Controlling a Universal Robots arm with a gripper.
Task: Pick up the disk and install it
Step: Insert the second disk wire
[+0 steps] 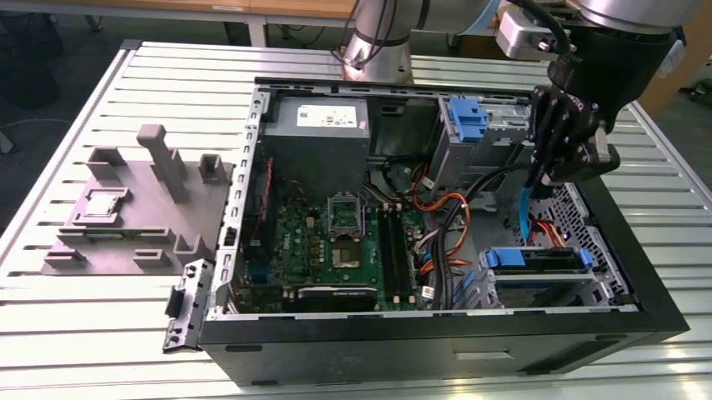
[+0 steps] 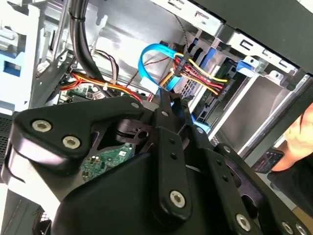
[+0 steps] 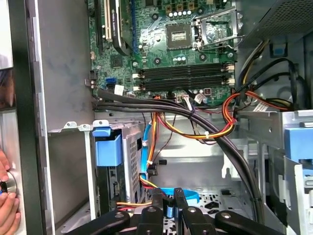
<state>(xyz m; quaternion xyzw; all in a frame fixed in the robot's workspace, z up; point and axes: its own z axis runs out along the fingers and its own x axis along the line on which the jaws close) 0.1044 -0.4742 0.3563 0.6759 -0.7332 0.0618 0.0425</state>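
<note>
Hovering claw (image 1: 553, 179) inside open computer case (image 1: 445, 342), fingers pressed together, holding blue cable (image 1: 523, 218).

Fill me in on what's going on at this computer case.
The robot arm's pincer hangs inside the open computer case, on the drive-bay side at the exterior view's right, at a loose blue cable. A blue drive carrier sits in the bay cage below it. The pincer is holding the blue cable. A person's hand rests beside the case.
</note>
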